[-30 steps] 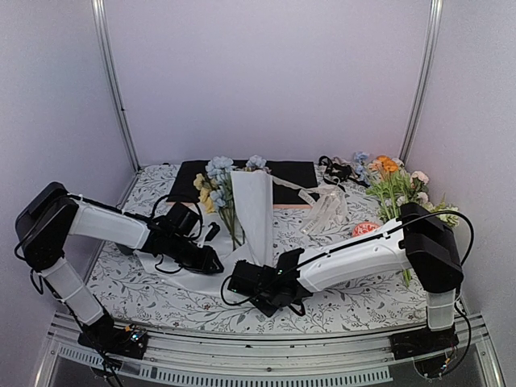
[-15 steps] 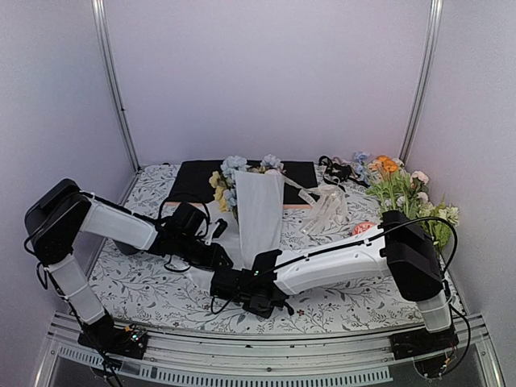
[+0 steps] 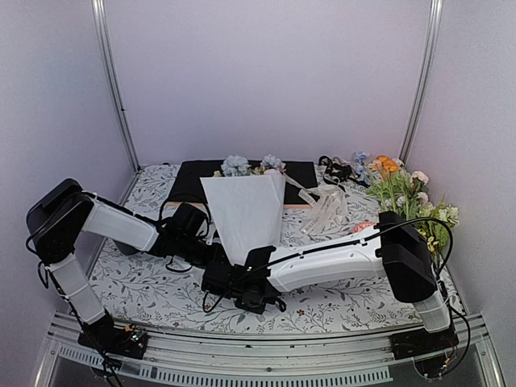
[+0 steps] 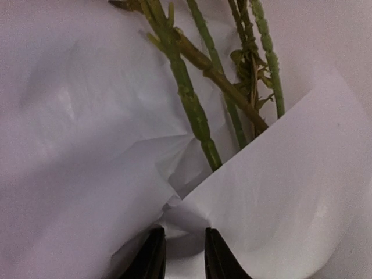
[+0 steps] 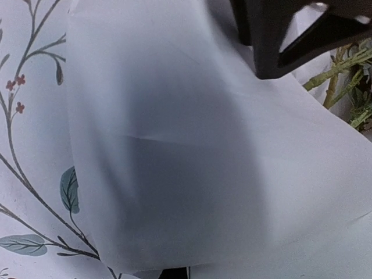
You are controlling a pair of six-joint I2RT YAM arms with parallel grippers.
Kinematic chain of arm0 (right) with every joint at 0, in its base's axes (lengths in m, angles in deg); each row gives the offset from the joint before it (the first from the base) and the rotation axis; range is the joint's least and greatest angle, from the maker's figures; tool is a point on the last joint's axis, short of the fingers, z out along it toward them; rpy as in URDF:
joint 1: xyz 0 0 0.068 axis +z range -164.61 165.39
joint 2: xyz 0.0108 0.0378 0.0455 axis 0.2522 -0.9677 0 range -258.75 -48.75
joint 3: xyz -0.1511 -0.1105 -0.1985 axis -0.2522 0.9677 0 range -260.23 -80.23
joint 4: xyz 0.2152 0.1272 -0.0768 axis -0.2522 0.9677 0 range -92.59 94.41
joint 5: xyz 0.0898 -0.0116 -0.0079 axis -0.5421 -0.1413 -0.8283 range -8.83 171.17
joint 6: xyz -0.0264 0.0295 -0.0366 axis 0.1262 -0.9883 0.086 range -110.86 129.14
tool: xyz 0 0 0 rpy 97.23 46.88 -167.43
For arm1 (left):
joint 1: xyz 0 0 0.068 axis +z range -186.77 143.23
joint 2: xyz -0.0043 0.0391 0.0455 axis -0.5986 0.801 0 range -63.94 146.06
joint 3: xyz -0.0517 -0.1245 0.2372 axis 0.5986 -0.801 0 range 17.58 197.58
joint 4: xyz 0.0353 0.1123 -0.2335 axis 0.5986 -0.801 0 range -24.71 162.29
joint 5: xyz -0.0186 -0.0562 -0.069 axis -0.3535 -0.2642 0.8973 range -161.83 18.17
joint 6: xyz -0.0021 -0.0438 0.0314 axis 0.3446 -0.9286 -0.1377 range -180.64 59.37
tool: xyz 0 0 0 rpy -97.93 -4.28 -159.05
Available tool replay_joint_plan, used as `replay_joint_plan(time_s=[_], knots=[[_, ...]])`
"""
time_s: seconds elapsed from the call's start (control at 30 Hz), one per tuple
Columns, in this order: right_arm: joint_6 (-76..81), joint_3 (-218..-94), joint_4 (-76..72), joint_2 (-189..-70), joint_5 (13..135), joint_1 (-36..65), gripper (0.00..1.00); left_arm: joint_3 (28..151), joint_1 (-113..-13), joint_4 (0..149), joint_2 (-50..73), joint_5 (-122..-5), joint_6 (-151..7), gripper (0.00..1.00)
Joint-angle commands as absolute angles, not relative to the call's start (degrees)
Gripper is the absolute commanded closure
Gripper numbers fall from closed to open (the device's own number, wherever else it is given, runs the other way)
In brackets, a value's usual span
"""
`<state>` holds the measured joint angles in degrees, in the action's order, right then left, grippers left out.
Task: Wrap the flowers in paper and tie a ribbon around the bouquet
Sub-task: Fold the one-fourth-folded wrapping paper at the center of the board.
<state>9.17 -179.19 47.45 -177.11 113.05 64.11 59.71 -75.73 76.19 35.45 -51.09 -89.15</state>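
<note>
The paper (image 3: pixel 242 214) stands up as a broad white flap over the flowers (image 3: pixel 235 165), whose blue blooms peek past its far edge, in front of the black sheet (image 3: pixel 187 181). The bundle's long axis runs away from you, blooms far and stems (image 4: pixel 195 110) near, narrowing to a point between the two arms. Your left gripper (image 4: pixel 183 241) sits at that point, jaws slightly parted and not pinching the paper's gathered tip just below the stem ends. Your right gripper (image 3: pixel 211 282) is closed, just nearer the bases. The sheet rises from its fingertips, so it looks to hold the flap's edge. By my judgement the flap goes leftward across the stems: the right arm carries it.
</note>
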Motion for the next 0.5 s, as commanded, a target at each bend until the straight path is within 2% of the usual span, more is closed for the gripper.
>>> replay_joint_plan(time_s=[0.0,0.2,0.47], knots=[[12.5,-179.8,46.6,-180.2,107.6,63.7,1.0,59.1,-76.1,64.9,35.9,-52.1,-87.3,0.72],[11.3,-176.5,49.1,-182.0,103.2,63.7,1.0,66.2,-71.4,57.6,28.0,-53.3,-82.7,0.6],[10.0,-174.1,48.3,-181.6,102.1,63.4,1.0,66.7,-62.1,53.9,17.2,-54.7,-82.4,0.57]])
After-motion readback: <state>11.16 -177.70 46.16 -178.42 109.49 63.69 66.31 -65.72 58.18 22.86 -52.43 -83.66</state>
